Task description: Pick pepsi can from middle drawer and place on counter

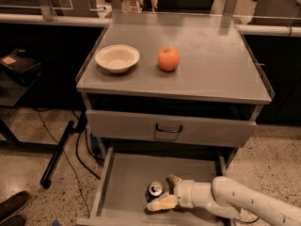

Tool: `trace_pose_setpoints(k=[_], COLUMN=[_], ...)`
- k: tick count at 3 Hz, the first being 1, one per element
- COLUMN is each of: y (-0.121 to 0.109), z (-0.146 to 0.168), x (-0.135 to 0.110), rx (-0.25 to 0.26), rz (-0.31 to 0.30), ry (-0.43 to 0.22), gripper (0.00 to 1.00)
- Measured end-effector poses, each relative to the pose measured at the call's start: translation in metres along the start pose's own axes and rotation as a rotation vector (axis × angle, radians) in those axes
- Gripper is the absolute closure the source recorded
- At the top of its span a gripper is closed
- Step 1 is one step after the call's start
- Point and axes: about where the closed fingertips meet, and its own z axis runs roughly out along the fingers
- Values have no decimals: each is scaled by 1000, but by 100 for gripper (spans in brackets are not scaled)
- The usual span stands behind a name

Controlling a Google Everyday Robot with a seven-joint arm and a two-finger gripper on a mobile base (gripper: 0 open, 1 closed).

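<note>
The pepsi can [154, 189], dark with a silver top, stands upright on the floor of the open middle drawer [127, 175], near its front middle. My gripper [165, 192] reaches in from the right on a white arm. Its fingers are spread, one fingertip [157, 205] in front of the can and one [175, 178] to the right of it, so the can sits just left of the gap between them. The counter [207, 65] is the grey cabinet top above.
A white bowl [117, 58] and an orange fruit [168, 58] sit on the counter. The top drawer front with a dark handle [168, 128] is shut above the open drawer. A black stand leg and cables lie on the floor at the left.
</note>
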Motion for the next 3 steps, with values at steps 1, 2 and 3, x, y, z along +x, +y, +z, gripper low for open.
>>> trace_pose_setpoints(k=[1,2,3], y=[-2,-3,-2], z=[11,21,26], x=[0,2,7], rx=[-9,-16,-17], rz=[8,21,35], ry=[2,4,-3], gripper=[0,0,19])
